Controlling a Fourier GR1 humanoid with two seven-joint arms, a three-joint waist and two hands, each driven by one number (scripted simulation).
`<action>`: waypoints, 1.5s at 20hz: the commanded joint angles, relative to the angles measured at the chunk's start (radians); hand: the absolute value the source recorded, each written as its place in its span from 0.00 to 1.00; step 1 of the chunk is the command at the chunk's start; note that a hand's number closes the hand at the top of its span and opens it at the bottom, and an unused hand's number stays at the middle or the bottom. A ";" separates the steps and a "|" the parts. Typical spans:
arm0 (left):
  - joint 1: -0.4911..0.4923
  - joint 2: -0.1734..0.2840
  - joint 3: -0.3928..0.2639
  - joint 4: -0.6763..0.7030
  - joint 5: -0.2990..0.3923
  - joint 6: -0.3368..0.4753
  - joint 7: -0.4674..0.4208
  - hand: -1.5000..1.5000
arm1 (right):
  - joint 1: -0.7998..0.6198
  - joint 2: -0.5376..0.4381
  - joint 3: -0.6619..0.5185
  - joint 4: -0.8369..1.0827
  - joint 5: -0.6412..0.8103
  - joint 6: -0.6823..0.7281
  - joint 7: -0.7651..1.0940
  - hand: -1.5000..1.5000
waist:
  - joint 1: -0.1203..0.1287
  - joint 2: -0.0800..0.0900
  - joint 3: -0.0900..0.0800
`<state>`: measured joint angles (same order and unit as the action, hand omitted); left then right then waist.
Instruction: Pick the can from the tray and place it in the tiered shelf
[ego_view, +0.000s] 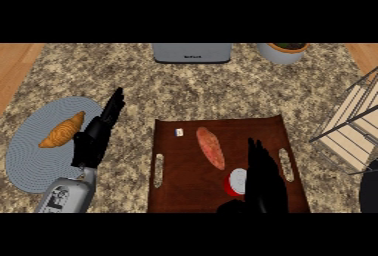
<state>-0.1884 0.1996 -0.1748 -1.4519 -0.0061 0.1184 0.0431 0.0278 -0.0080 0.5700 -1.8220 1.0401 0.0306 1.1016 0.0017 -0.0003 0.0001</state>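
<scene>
Right hand (264, 177), fingers straight, rests against the can (235, 182) on the tray (184, 165).

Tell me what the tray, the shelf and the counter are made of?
The tray looks like dark brown wood or plastic with a smooth, dull finish and slot handles; which one is unclear. The shelf seems to be thin dark metal wire holding pale, wood-like slats. The counter looks like speckled stone, perhaps granite, going by its mottled tan and grey flecks.
</scene>
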 joint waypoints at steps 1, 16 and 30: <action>0.038 0.022 0.038 0.033 0.006 -0.044 -0.065 0.50 | 0.012 0.008 0.031 -0.022 -0.008 -0.015 0.125 0.00 | -0.002 0.000 0.000; 0.054 -0.044 0.042 -0.054 -0.058 -0.037 -0.003 0.50 | -0.023 0.007 0.029 0.085 0.024 0.066 0.036 1.00 | -0.001 -0.001 0.000; 0.049 -0.036 0.080 0.015 -0.050 -0.050 -0.019 0.50 | 0.237 -0.632 0.259 -0.225 -0.163 0.076 -0.808 1.00 | -0.042 -0.018 0.006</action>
<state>-0.1592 0.1603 -0.0992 -1.4486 -0.0522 0.0633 0.0359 0.1992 -0.4629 0.7932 -1.9577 0.9225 0.1119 0.4866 -0.0200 -0.0170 0.0046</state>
